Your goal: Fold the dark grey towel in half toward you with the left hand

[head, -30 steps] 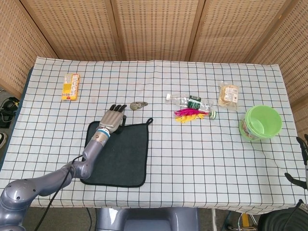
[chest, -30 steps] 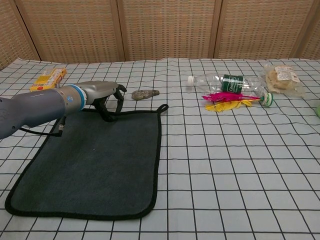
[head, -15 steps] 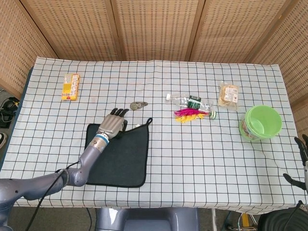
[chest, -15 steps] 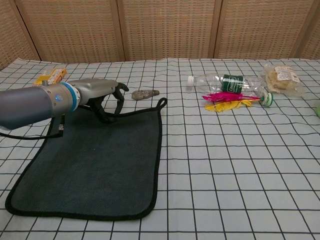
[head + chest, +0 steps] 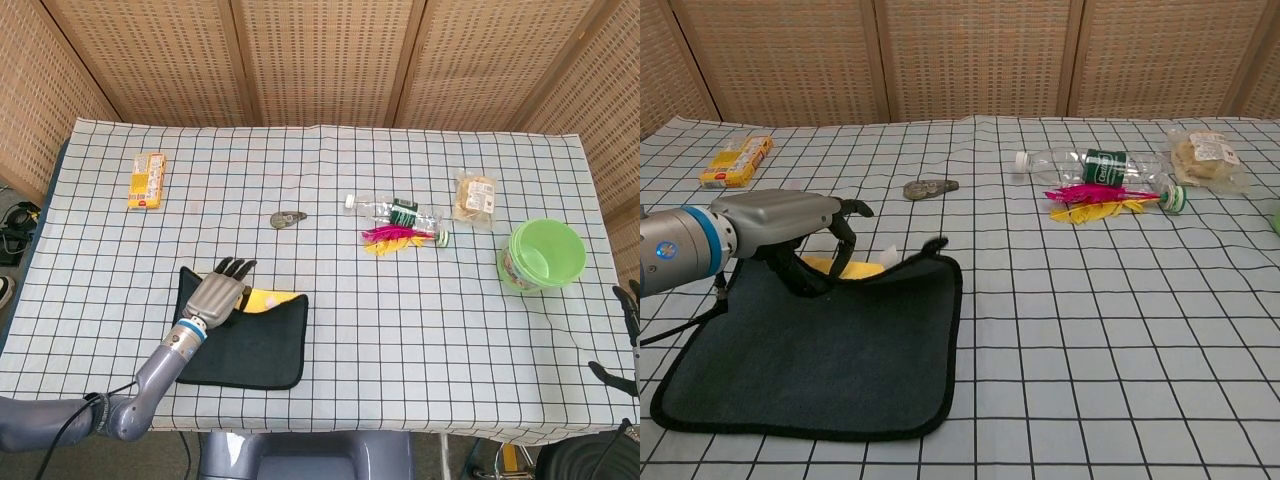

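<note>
Left hand (image 5: 790,225) grips the far edge of the dark grey towel (image 5: 830,345), lifted off the checked tablecloth (image 5: 1090,320).
Fingers (image 5: 845,235) curl under the raised hem, palm down, forearm low over the towel; a yellow underside (image 5: 268,300) shows beneath the fold. Near edge lies flat by the table's front.

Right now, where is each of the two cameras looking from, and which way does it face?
Head view: high above the table's near edge, looking steeply down over the whole checked tablecloth; shows the left hand and its forearm, plus part of the right hand at the right edge.
Chest view: well above the table, looking down at a slant across it toward the wooden screen; shows only the left hand and its arm.
Both share: the left hand holding the dark grey towel by its raised far edge, the plastic bottle and the yellow packet.
</note>
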`<state>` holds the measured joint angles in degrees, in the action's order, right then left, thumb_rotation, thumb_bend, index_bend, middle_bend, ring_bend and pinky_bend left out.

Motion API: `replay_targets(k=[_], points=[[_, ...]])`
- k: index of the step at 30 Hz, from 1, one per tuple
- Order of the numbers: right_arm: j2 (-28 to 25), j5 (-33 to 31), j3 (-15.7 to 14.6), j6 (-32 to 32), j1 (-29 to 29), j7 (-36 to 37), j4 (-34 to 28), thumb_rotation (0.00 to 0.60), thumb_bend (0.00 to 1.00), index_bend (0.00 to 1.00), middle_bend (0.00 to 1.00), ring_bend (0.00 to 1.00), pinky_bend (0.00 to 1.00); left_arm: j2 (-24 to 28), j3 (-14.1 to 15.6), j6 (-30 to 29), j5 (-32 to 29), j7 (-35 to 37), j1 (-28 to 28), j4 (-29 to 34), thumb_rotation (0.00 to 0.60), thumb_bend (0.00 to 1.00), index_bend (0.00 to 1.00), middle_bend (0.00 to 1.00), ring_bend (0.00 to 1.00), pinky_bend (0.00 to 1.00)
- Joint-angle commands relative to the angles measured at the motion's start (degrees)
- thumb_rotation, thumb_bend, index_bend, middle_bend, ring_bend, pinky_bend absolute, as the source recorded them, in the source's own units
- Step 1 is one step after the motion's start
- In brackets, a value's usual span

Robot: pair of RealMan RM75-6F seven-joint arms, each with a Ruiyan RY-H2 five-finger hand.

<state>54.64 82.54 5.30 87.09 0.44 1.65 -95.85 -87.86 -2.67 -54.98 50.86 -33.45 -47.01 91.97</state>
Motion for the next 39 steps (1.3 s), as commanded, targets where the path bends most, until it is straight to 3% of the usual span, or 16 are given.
replay_targets(k=[1,21,39], points=[[-0.1,0.17,-0.04,0.17,-0.1,0.19,-0.06,0.6,0.0,0.0,0.0,0.0,0.0,1.35,1.38,-1.22,-0.53,-2.52,0.52,2.88,0.6,0.43,0.62,0.0,0.0,0.0],[-0.86,0.81,-0.2,0.97,-0.61,2.01,-0.19,0.6,0.0,0.0,0.0,0.0,0.0,2.31,8.28,-6.87,-1.8,-14.91,1.57,13.83,0.6,0.43,0.61,0.0,0.0,0.0],[-1.04,0.9,-0.3,0.92,-0.66,2.16,-0.39,0.6,0.0,0.0,0.0,0.0,0.0,1.06,10.13,-7.24,-1.61,-17.41,2.07,16.38,0.6,0.44,0.61,0.0,0.0,0.0]])
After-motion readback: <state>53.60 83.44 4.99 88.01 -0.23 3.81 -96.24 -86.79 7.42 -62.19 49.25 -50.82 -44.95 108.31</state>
